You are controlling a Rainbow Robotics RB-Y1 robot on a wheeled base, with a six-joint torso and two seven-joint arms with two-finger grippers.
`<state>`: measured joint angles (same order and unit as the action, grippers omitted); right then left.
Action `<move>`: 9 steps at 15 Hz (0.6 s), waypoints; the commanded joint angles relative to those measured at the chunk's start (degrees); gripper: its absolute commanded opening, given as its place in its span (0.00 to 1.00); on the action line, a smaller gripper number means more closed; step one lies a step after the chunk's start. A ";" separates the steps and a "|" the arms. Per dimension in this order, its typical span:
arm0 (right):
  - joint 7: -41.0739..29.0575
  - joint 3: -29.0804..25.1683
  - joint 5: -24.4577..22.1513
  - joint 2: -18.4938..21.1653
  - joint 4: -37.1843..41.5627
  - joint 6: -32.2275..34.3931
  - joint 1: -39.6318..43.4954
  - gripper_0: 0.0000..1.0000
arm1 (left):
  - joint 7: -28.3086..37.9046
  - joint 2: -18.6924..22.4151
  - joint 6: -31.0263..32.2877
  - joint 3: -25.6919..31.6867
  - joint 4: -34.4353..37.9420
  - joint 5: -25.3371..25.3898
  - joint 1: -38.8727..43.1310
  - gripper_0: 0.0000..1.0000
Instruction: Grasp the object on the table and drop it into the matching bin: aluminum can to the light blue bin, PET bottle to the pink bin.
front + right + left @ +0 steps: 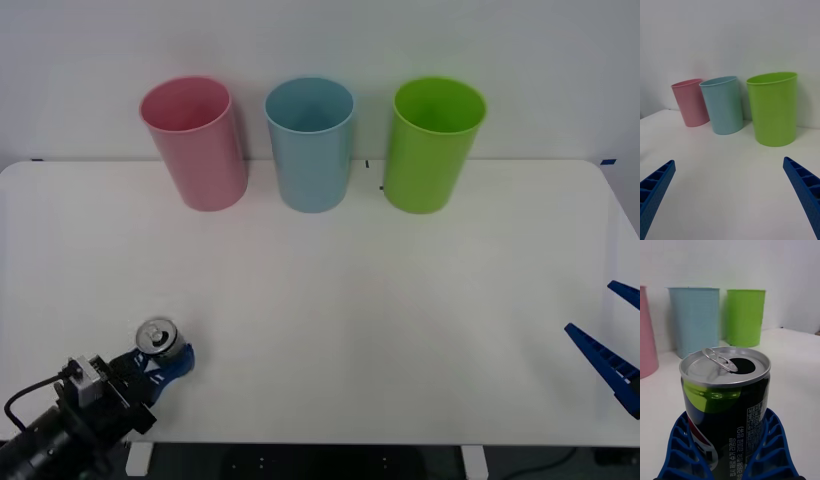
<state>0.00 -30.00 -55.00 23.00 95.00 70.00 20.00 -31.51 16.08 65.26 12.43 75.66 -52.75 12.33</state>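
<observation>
grasp done: left gripper [172, 358] fingers clamped round aluminum can [158, 337], upright off table [400, 300], well short of light blue bin [310, 145], off to its pink-bin side. carry, drop remain. right gripper [612, 345] parked, fingers apart.

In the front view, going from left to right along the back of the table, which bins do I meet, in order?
Pink bin → light blue bin → green bin.
</observation>
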 commanded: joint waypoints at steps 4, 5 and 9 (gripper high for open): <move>0.00 0.00 0.00 0.00 0.00 0.00 0.00 1.00 | 11.39 0.00 -1.19 4.88 8.19 0.11 -0.55 0.00; 0.00 0.00 0.00 0.00 0.00 0.00 0.00 1.00 | 13.32 0.00 -2.68 5.15 10.21 -0.42 -0.99 0.00; 0.00 0.00 0.00 0.00 0.00 0.00 0.00 1.00 | 24.83 0.09 -10.94 3.48 18.65 -5.26 -4.33 0.00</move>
<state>0.00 -30.00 -55.00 23.00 95.00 70.00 20.00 -8.60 16.11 55.40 16.31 93.41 -57.30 8.90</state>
